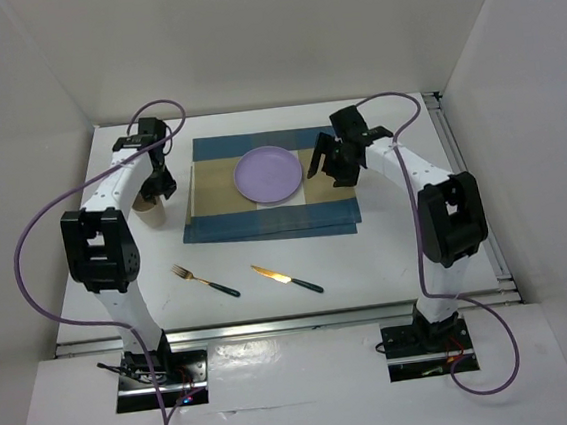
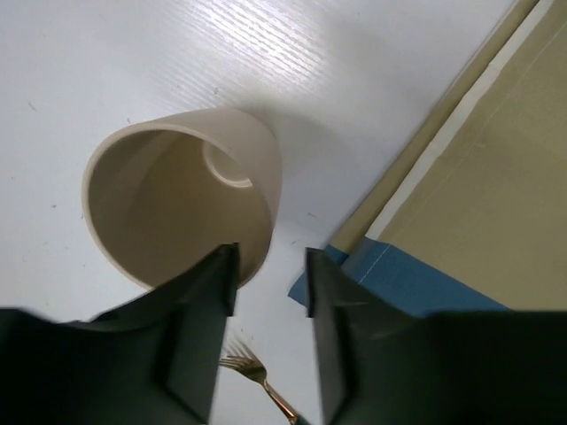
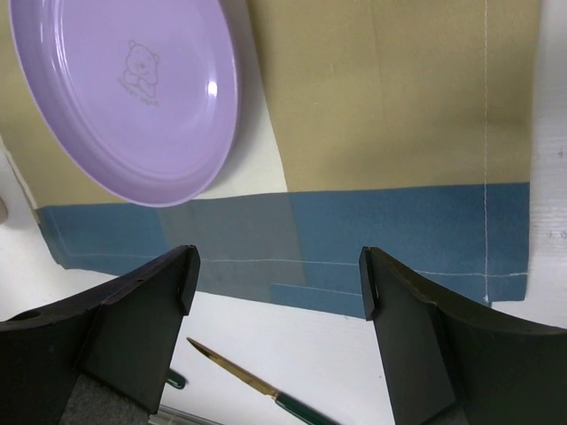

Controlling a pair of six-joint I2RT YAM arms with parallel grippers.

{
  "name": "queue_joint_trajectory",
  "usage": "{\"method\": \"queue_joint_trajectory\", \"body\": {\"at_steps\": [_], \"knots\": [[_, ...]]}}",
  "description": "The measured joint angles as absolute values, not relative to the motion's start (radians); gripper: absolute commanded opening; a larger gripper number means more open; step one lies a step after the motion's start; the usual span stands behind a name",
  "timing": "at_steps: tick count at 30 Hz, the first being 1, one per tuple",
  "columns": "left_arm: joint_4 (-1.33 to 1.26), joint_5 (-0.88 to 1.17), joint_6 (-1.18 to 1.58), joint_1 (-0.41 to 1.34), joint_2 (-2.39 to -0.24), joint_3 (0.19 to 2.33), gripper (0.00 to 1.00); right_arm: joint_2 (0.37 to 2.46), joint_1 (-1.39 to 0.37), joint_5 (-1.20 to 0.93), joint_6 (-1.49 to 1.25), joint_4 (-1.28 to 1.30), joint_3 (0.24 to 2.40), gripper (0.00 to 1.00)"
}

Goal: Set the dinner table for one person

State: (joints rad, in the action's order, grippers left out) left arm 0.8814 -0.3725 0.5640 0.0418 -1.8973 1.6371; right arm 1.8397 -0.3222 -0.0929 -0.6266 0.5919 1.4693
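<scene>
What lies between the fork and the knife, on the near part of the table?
Nothing lies there. Between the fork and the knife there is only bare white dinner table. The top external view shows this.

Lilac plate (image 1: 268, 174), beige cup (image 2: 177, 199), blue-and-tan striped placemat (image 1: 264, 221), white table (image 1: 389, 263)

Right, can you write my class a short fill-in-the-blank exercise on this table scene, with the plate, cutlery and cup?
1. The purple plate sits on the striped ____.
2. In the top view, the fork lies left of the ____.
3. The gripper beside the cup is the robot's ____ one.
Missing words: placemat; knife; left.
</scene>
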Motion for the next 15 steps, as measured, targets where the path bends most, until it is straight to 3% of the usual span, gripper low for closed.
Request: {"method": "queue_joint_trajectory", "body": {"at_steps": [3, 9, 15], "knots": [[0.874, -0.361, 0.559, 0.042, -1.897, 1.630, 0.25, 1.824, -0.322, -0.089, -0.627, 0.593, 1.465, 0.84], [0.861, -0.322, 0.550, 0.042, -1.887, 1.629, 0.00, 1.787, -0.322, -0.081, -0.627, 0.593, 1.465, 0.84], [0.860, -0.313, 0.550, 0.042, -1.880, 1.629, 0.00, 1.766, -0.319, -0.070, -0.627, 0.596, 1.464, 0.83]]}}
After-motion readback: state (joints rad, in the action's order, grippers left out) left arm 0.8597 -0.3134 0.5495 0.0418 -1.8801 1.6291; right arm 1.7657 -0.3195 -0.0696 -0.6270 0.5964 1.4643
